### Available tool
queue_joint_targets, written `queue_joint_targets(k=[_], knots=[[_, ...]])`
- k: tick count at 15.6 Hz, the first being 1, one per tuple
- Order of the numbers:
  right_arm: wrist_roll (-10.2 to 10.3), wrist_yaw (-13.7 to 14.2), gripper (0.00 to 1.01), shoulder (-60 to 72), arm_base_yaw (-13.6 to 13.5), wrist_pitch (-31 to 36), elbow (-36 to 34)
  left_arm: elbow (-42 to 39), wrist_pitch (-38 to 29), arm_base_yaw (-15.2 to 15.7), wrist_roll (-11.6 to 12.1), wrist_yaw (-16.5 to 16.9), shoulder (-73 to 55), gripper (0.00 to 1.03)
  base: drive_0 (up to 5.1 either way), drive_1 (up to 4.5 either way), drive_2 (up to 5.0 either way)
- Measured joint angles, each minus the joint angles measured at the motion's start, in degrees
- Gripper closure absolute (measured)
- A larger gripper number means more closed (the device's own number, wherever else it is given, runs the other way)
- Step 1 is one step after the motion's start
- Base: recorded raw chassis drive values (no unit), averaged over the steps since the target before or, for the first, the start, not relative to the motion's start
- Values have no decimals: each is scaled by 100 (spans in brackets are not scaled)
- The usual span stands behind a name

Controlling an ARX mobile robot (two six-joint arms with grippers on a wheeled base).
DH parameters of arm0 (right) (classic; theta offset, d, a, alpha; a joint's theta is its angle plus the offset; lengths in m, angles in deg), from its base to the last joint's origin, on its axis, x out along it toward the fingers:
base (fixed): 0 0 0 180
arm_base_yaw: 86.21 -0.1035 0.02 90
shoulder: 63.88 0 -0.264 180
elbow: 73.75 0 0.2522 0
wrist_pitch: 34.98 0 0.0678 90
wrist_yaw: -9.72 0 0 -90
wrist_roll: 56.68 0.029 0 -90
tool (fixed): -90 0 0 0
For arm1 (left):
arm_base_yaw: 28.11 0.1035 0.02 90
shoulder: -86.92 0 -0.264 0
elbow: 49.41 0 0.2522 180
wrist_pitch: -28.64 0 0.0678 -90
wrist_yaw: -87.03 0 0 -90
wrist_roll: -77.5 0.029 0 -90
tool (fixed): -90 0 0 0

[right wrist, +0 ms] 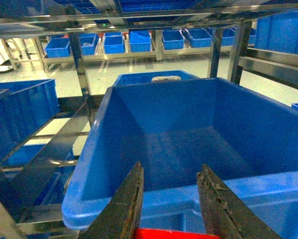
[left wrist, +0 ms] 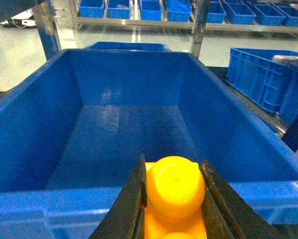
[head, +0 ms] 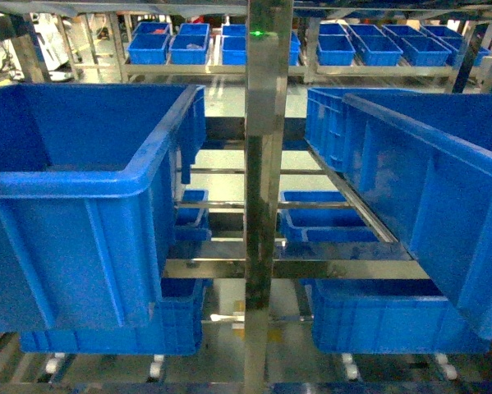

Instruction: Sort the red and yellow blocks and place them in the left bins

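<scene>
One yellow brick (left wrist: 175, 191) is clamped in the left pincer (left wrist: 173, 199) over one blue crate (left wrist: 34, 209); right pincer (right wrist: 171, 199) grips one red block (right wrist: 176, 234).

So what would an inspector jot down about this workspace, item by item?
Surface: steel rack.
Job's things: yellow brick in the left claw, at the near rim of a deep blue crate; a red thing at the picture's bottom edge, between the right claw's fingers.
Clutter: small blue trays on far shelves.
Claws: left shut on the brick; right's grip unclear.
Cables: nothing seen.
Surroundings: other blue crates, pale glossy floor.
</scene>
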Motion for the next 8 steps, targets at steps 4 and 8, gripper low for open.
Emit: queue_joint_targets(k=[4,8], knots=[[0,-2,73,0,-2,17,0,0,-20,0,0,-4,2,81,0,274,-274],[0,0,73,31,-4,-9,0,0,4,0,0,0,-31,81,0,0,0]])
